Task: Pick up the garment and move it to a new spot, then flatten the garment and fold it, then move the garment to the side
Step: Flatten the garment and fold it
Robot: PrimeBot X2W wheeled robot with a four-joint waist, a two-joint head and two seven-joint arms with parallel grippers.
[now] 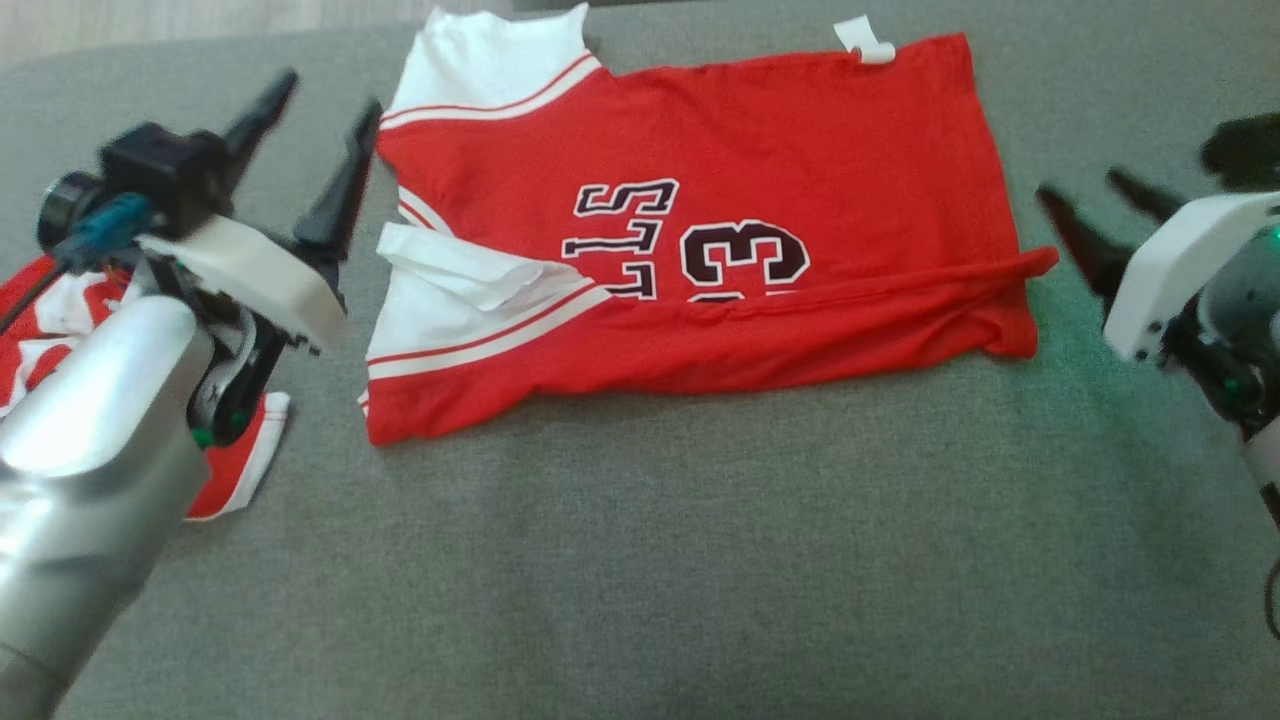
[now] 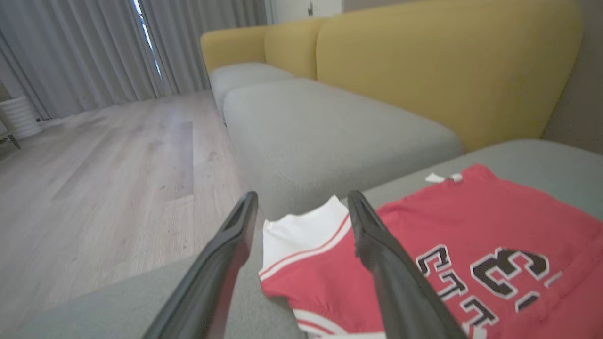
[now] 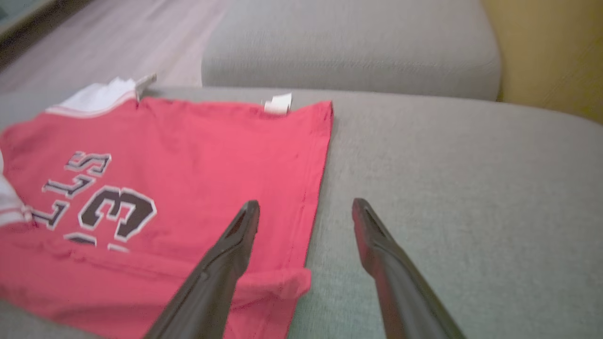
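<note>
One red jersey (image 1: 720, 200) is lying spread on a grey cushion (image 1: 650, 560), and I am counting everything from it. Its near long edge is doubled back over itself in a rumpled band, which is covering the lower part of the dark number and letters. Two white sleeves with red stripes are sticking out at its left end, and one small white tag (image 1: 865, 40) is poking past its far edge.

Two grippers are flanking the jersey, each with two dark fingers, four in all. The left gripper (image 1: 328, 95) is hovering just beside the sleeve end, its fingers spread wide and holding nothing; whether the nearer tip is brushing the cloth I cannot tell. The right gripper (image 1: 1080, 183) is hanging off the hem end, a little apart from the cloth, fingers likewise spread wide and empty.

A second red-and-white piece of cloth (image 1: 235, 470) is lying left of the jersey, partly hidden under the left arm.

Beyond the jersey's far edge, more grey seats are running along yellow backrests (image 2: 424, 61), with a pale wooden floor (image 2: 108, 160) and grey curtains (image 2: 70, 47) farther off.
</note>
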